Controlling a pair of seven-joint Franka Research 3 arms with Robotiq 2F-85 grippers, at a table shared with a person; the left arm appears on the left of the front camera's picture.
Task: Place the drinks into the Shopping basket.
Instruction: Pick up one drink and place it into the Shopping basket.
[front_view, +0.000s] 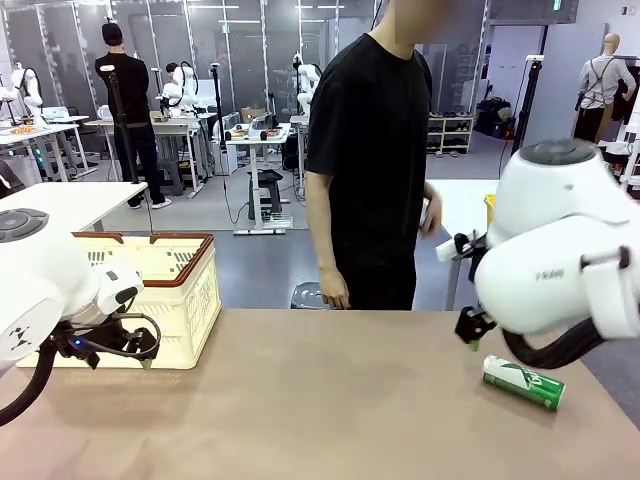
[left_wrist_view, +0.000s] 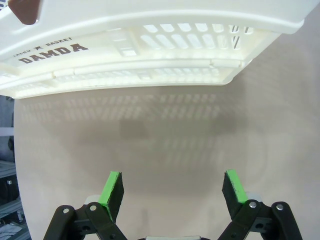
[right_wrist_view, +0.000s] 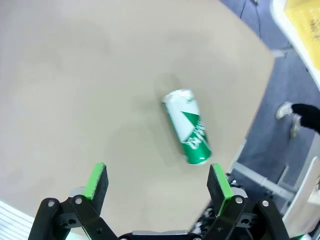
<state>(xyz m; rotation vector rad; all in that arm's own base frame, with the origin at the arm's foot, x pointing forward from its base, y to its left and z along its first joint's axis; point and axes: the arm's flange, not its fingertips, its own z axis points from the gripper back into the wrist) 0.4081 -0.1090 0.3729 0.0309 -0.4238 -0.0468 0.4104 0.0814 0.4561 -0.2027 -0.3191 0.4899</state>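
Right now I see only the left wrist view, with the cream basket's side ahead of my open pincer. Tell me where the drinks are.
Observer: One green can lies on its side near the right end of the table, far from the Shopping basket at the left end.
Operator: Report the right pincer.
Observer: The right pincer hangs open over the table just short of that can, holding nothing.
Operator: Now locate the person.
Observer: The person stands behind the table's far edge, near the middle.
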